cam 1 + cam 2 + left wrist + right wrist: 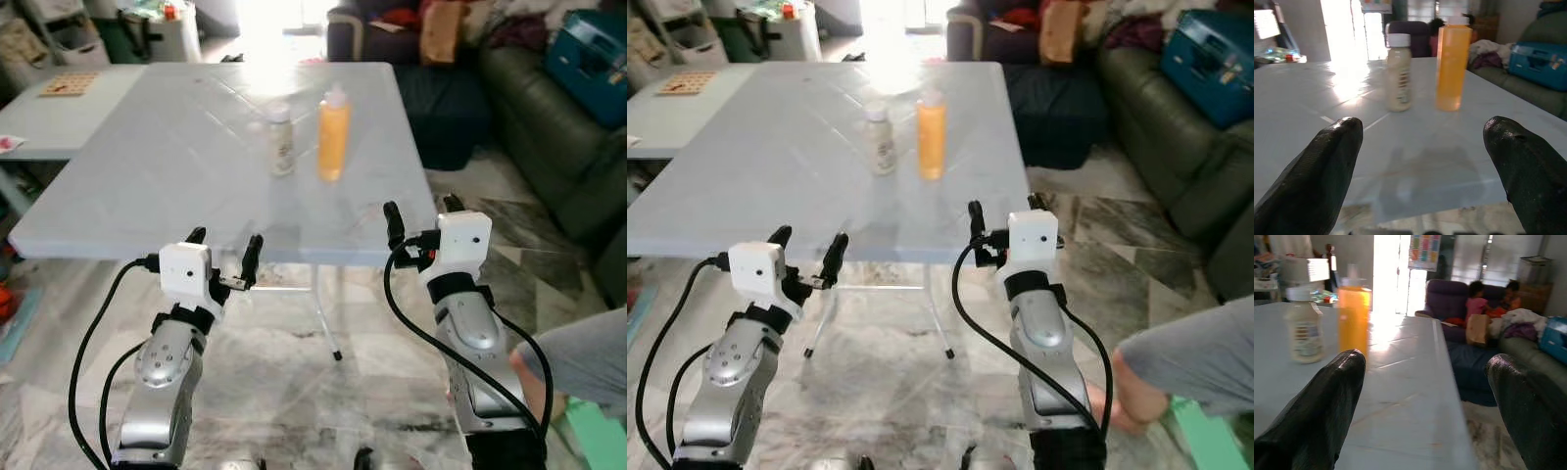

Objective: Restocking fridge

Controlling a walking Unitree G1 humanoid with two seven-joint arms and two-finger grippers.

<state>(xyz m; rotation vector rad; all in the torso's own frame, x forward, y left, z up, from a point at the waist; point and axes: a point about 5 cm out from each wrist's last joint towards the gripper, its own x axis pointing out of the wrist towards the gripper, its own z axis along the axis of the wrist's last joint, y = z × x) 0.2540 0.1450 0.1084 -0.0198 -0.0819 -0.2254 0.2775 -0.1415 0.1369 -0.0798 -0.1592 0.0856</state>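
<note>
While both grippers are held empty at the table's (118,196) near edge, two bottles are left standing mid-table.
The left gripper (224,255) and right gripper (421,211) are spread wide; the orange bottle (333,134) is seen just beside the white bottle (281,140).

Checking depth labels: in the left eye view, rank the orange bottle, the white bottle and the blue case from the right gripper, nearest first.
1. orange bottle, mid-table, right of its neighbour.
2. white bottle, just to its left.
3. blue case, on the sofa, far right.
Right gripper hovers at the table's near edge.

Orange bottle (333,135); cream bottle (281,141), white cap; pale-blue table (147,186).
</note>
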